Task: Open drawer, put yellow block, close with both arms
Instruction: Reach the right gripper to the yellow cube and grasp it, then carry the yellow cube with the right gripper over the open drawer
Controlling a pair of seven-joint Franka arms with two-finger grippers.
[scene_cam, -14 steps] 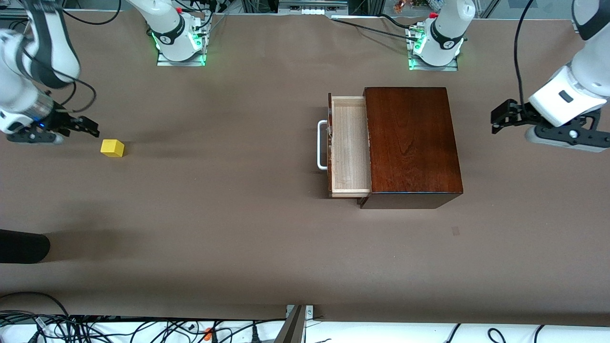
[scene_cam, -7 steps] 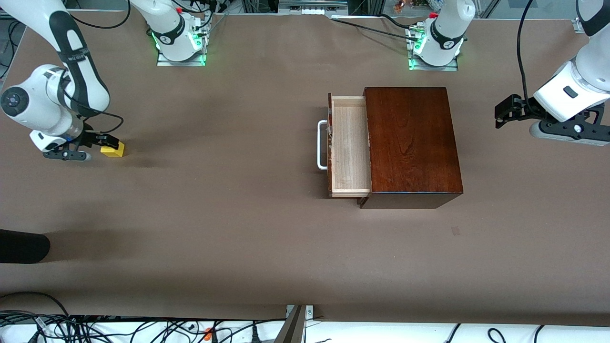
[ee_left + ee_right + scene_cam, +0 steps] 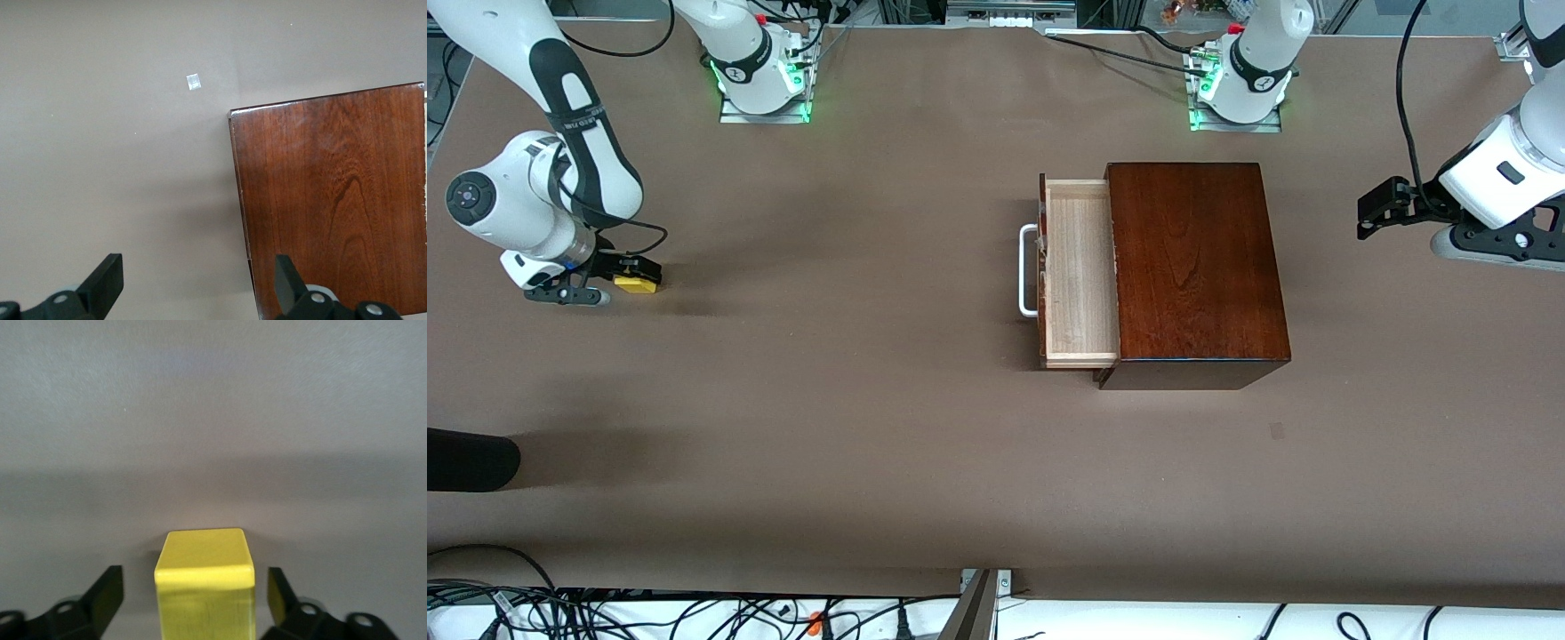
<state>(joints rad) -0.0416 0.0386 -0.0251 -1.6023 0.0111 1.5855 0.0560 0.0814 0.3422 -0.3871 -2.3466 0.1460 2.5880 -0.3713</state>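
The yellow block [image 3: 639, 284] rests on the table toward the right arm's end. My right gripper [image 3: 624, 274] is low around it, and in the right wrist view the block [image 3: 205, 577] sits between the fingers of the right gripper [image 3: 195, 593], which is open with a gap on each side. The drawer [image 3: 1080, 271] is pulled out of the dark wooden box [image 3: 1196, 267], showing a bare pale interior and its white handle [image 3: 1028, 271]. My left gripper [image 3: 1374, 213] hangs open over the table beside the box, toward the left arm's end, with nothing between its fingers. The left gripper [image 3: 198, 283] and the box top [image 3: 333, 200] show in the left wrist view.
A black rounded object [image 3: 467, 460] lies near the front edge at the right arm's end. Cables [image 3: 694, 613] run along the front edge. A small tape mark [image 3: 1278, 431] is on the table nearer the camera than the box.
My right gripper has come down and swung over to straddle the yellow block, its fingers narrowing a little. The left gripper has drifted slightly away from the box.
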